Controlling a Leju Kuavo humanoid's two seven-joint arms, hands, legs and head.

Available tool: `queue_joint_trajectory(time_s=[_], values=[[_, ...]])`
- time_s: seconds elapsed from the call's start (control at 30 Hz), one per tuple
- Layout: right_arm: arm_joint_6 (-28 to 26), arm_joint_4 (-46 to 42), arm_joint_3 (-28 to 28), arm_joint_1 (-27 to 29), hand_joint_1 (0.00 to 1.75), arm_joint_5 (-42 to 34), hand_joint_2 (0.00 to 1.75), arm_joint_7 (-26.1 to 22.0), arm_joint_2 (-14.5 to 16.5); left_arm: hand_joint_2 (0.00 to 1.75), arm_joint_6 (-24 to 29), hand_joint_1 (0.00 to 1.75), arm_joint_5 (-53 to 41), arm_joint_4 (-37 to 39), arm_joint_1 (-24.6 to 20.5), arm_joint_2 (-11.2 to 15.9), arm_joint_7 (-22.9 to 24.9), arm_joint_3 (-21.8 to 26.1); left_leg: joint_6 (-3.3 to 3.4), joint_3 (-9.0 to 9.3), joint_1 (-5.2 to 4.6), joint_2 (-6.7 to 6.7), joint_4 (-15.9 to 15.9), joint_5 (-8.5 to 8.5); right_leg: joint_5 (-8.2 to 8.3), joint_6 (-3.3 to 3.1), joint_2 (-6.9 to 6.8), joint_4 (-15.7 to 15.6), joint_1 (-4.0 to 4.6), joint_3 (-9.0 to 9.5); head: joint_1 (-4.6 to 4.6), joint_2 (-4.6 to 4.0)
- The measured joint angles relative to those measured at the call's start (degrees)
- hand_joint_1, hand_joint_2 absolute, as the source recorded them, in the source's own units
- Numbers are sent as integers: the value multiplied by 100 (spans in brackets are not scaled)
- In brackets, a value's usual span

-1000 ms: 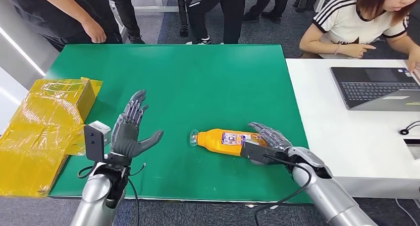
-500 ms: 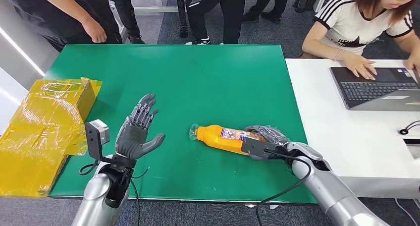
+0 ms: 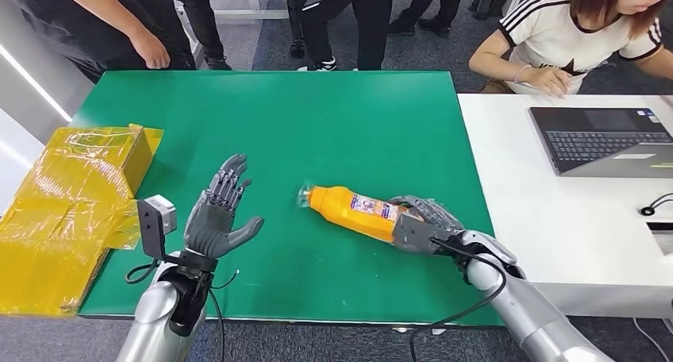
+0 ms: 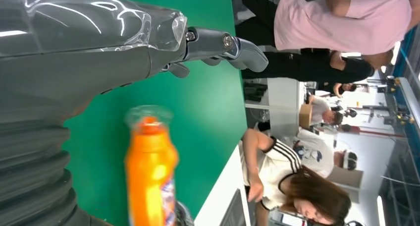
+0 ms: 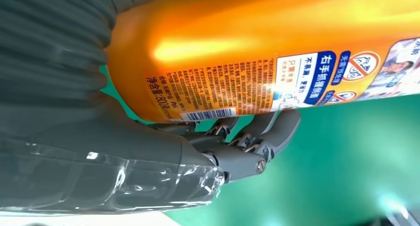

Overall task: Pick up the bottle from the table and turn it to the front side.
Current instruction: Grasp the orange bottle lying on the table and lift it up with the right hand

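Gripping is the step in hand: from the head view, the right hand (image 3: pixel 419 219) has its fingers curled round the base end of the orange bottle (image 3: pixel 353 208), which points its clear cap toward the table's left side and sits in the right half of the green table (image 3: pixel 317 124), nearer the front edge than the back; its cap end looks blurred and perhaps raised off the surface, though I cannot tell for sure whether the bottle has left the table. The left hand (image 3: pixel 216 211) stands upright near the front left, fingers spread and holding nothing, well apart from the bottle; a yellow wrapped box (image 3: pixel 71 195) lies over the table's left edge, a laptop (image 3: pixel 603 140) sits on the white desk at the right, and people stand along the back edge. In the left wrist view the left hand's fingers (image 4: pixel 233 45) reach out straight over the green, with the bottle (image 4: pixel 148 171) beyond them, cap toward the camera, its lower body cut off by the picture's edge. In the right wrist view the bottle's (image 5: pixel 267 52) back label of small print and a barcode faces the camera, with the dark fingers (image 5: pixel 247 137) wrapped under it and the thumb largely out of sight. The next move, I judge, calls for a clean lift and a roll of the wrist so the front label comes round; which face counts as front is hard to make out, and the smooth body could slip
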Motion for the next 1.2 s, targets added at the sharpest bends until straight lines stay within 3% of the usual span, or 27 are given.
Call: queue_joint_trajectory(time_s=[0.2, 0.33, 0.5, 0.67, 0.87, 1.03, 1.2], values=[[-383, -824, -681, 658, 175, -1171, 175, -653, 238, 175, 388, 0, -402, -1, 42, 3, -229, -3, -1, -2, 0, -6, -1, -4, -5, 1, -4, -1, 0, -3, 0, 0], [-614, -1260, -987, 1058, 175, -1375, 175, -777, 307, 175, 1047, 0, -1000, -28, 45, -6, -453, -58, -1, -4, 0, -6, -2, -5, -7, 2, -5, -1, 0, -3, 0, -1], [-727, -1468, -1180, 1272, 175, -1491, 175, -916, 340, 175, 1177, 0, -1030, -72, 52, -20, -455, -179, 0, -3, -1, -3, -1, -4, -5, 2, -2, -1, -1, -2, 0, 0], [-869, -1473, -1276, 1237, 175, -1844, 175, -1213, 450, 175, 509, 0, -139, -44, -98, 1, -93, -210, 0, -3, 0, -3, 0, -2, -4, 0, -2, 0, -1, -2, 0, 1], [-1381, -1066, -943, 616, 175, -1629, 175, -1500, 956, 175, -664, 0, 1264, 651, -1161, 3, 579, -254, -11, 2, 4, 6, -1, 13, 11, -10, 10, 6, 1, -7, -1, 0], [-1755, -839, -564, 208, 175, -1533, 175, -1487, 1326, 175, -849, 0, 1736, 1195, -1908, -54, 800, -348, -12, 1, 4, 3, -1, 22, 12, -11, 7, 11, 2, -8, 0, 1], [-1783, -647, -373, -35, 175, -1612, 175, -1479, 1472, 175, -845, 0, 1849, 1445, -2302, -114, 883, -427, -11, -2, 2, 4, -1, 20, 12, -11, 8, 8, 1, -8, 0, 1]])
